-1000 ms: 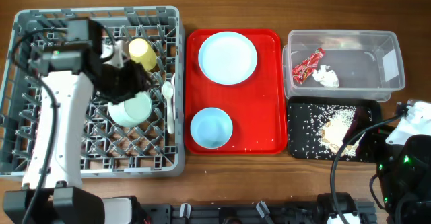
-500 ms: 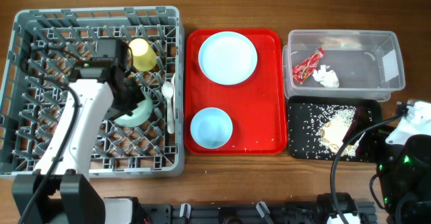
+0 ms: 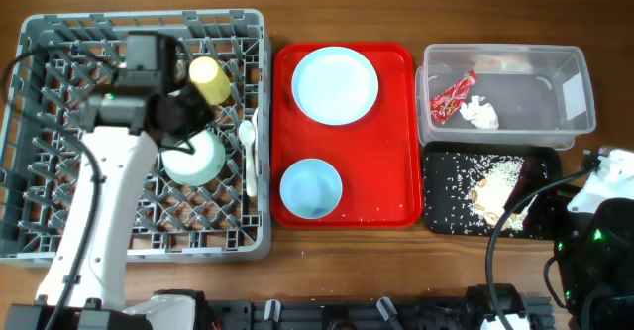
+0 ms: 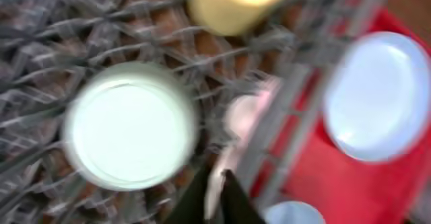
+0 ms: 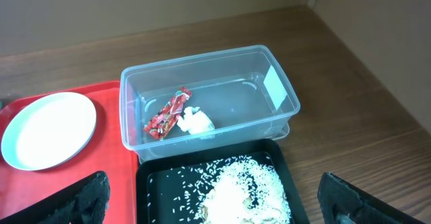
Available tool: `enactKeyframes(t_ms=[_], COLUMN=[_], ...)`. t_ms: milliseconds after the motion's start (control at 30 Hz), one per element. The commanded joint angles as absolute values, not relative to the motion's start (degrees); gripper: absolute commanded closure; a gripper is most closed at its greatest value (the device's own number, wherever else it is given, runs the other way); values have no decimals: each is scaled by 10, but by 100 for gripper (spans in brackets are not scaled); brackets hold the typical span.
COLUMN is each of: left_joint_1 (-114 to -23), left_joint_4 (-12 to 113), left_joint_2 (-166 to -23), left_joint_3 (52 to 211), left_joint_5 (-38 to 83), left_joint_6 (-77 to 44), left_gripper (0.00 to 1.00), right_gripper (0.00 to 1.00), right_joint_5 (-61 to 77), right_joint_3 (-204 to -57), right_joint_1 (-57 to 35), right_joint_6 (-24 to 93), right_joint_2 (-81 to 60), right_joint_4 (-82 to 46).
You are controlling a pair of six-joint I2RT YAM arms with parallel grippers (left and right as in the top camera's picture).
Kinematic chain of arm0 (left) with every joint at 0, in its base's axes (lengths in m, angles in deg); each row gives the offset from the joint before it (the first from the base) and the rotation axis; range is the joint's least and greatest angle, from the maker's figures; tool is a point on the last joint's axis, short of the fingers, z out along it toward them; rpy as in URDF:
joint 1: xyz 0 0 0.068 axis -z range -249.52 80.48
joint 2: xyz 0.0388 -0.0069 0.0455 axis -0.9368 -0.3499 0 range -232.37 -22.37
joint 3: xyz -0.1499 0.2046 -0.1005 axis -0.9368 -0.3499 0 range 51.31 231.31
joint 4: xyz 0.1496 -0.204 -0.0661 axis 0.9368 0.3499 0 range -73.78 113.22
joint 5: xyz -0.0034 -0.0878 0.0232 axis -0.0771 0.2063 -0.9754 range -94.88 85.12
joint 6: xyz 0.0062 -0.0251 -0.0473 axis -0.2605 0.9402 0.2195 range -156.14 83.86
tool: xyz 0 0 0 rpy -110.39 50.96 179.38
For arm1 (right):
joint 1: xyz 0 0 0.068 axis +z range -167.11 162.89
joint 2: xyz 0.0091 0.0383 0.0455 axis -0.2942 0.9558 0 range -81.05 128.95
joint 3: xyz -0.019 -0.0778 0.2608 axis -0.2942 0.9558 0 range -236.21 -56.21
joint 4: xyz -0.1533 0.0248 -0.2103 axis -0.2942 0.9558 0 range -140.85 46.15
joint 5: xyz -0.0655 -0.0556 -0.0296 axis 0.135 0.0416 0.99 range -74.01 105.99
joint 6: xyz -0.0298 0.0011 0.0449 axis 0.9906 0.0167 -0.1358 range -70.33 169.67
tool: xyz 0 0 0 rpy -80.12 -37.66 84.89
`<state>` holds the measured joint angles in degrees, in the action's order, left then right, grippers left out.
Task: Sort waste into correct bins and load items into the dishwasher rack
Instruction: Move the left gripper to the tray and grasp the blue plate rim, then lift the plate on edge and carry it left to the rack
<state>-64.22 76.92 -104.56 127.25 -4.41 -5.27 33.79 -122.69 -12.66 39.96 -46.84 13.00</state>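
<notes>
The grey dishwasher rack (image 3: 59, 221) holds a yellow-green cup (image 3: 208, 79), a pale mint bowl (image 3: 194, 160) and a white spoon (image 3: 248, 142). My left gripper (image 3: 188, 120) hovers over the rack between cup and bowl. In the blurred left wrist view its fingers (image 4: 215, 194) are together and empty, with the bowl (image 4: 128, 126) and cup (image 4: 236, 2) beyond them. The light-blue plate (image 3: 335, 84) and light-blue bowl (image 3: 310, 187) sit on the red tray (image 3: 396, 152). The clear tub (image 3: 555, 92) holds the red wrapper (image 3: 453, 95) and napkin (image 3: 480, 113). My right gripper (image 5: 219, 204) is open above the black tray (image 5: 158, 190).
Rice crumbs (image 3: 495, 183) lie piled in the black tray (image 3: 441, 216). The right arm (image 3: 594, 226) sits at the table's front right corner. Bare wood shows behind the trays and to the right of the tub.
My left gripper has pulled back from the pale mint bowl toward the far side of the rack. The bowl now rests free in the rack. The right arm has not moved.
</notes>
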Motion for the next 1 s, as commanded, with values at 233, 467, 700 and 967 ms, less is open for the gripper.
enactKeyframes(t_ms=[233,467,700,967], left_joint_1=[-378,-282,-282,-282], left_joint_4=[489,312,275,256], left_joint_2=[-1173,-1347,-1403,-1434], left_joint_3=[1281,1281,1281,1281], left_joint_5=[4,-110,-110,-110], left_joint_6=[-74,-74,-74,-74], left_gripper=[62,48,53,55], right_gripper=[0,0,0,0], right_joint_5=[334,334,334,334], right_joint_3=[-1231,-1231,-1231,-1231], right_joint_1=[-125,-125,-125,-125], right_joint_6=[407,407,407,407], right_joint_2=[-469,-469,-469,-469], right_joint_4=[129,129,129,129])
